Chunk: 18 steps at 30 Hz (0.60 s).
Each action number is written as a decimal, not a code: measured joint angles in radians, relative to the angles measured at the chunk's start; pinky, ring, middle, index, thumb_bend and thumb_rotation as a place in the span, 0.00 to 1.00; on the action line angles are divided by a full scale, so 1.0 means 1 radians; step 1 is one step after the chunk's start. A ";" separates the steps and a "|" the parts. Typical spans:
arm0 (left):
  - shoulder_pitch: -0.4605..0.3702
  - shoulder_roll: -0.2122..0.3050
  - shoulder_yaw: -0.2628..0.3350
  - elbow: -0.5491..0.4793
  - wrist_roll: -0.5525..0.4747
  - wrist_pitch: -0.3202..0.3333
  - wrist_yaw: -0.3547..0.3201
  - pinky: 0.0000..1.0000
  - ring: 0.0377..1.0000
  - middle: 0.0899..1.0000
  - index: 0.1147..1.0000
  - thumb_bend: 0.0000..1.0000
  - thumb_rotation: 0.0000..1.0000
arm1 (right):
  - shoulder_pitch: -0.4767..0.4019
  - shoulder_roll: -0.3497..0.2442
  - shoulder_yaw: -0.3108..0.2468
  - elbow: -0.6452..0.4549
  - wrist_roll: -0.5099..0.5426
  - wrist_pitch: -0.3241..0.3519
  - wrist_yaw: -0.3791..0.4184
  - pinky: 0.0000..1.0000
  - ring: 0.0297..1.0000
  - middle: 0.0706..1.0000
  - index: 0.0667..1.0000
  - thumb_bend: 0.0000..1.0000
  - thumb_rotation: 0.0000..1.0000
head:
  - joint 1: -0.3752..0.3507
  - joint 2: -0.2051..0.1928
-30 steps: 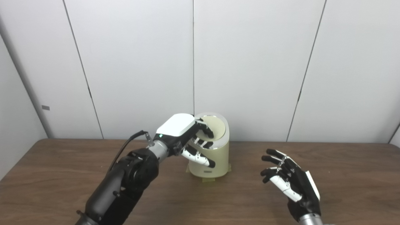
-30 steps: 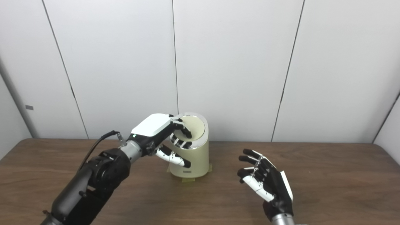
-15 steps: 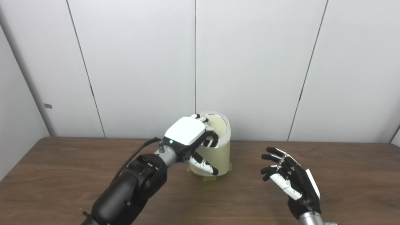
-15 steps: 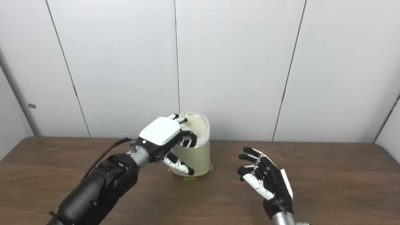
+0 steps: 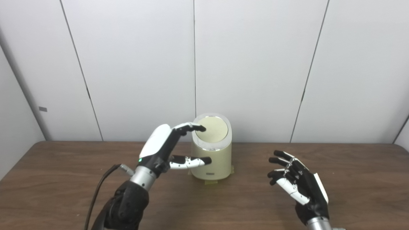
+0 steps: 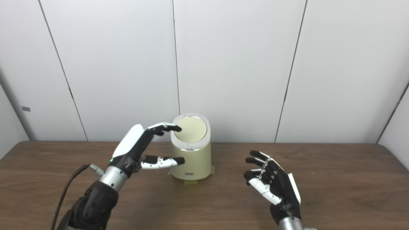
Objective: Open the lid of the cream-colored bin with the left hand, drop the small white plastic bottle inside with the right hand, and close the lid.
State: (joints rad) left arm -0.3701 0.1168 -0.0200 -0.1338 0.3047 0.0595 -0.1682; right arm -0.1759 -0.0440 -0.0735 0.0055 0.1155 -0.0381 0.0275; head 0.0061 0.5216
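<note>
The cream-colored bin (image 5: 211,159) stands on the brown table near the back wall, its round lid (image 5: 212,129) lying flat and shut inside a chrome rim. My left hand (image 5: 166,147) hovers just left of the bin, open, with its fingers reaching toward the rim's left edge and its thumb pointing at the bin's side. My right hand (image 5: 298,187) rests to the right of the bin, well apart from it, open and empty with palm turned leftward. No small white bottle shows in either view.
The wooden table (image 5: 64,179) spreads wide on both sides of the bin. White wall panels (image 5: 255,64) rise right behind the bin. A black cable (image 5: 99,188) trails from my left wrist.
My left hand has come off the top of the bin and drawn back to the left, its fingers opening out. The lid now lies flat and shut. The right hand has stayed put.
</note>
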 measured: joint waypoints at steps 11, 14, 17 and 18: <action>0.202 -0.043 0.156 0.026 -0.314 -0.001 0.047 0.64 0.78 0.79 0.82 0.70 0.26 | -0.004 -0.022 -0.001 0.046 -0.060 -0.056 -0.018 0.63 0.71 0.77 0.75 0.85 0.28 | -0.008 0.005; 0.219 -0.043 0.158 0.034 -0.352 -0.002 0.045 0.65 0.78 0.79 0.82 0.69 0.23 | -0.004 -0.022 0.002 0.046 -0.069 -0.053 -0.025 0.69 0.73 0.79 0.76 0.91 0.30 | -0.008 0.008; 0.219 -0.035 0.152 0.044 -0.362 -0.004 0.042 0.61 0.75 0.78 0.81 0.72 0.24 | -0.004 -0.022 0.007 0.038 -0.082 -0.047 -0.029 0.66 0.75 0.79 0.77 0.91 0.29 | -0.008 0.009; 0.218 -0.028 0.147 0.050 -0.362 -0.005 0.041 0.61 0.75 0.77 0.81 0.73 0.24 | -0.003 -0.022 0.008 0.033 -0.085 -0.047 -0.029 0.65 0.76 0.79 0.77 0.91 0.28 | -0.008 0.009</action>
State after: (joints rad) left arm -0.1517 0.0886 0.1271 -0.0837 -0.0573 0.0542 -0.1274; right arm -0.1792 -0.0656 -0.0653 0.0389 0.0303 -0.0852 -0.0014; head -0.0015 0.5308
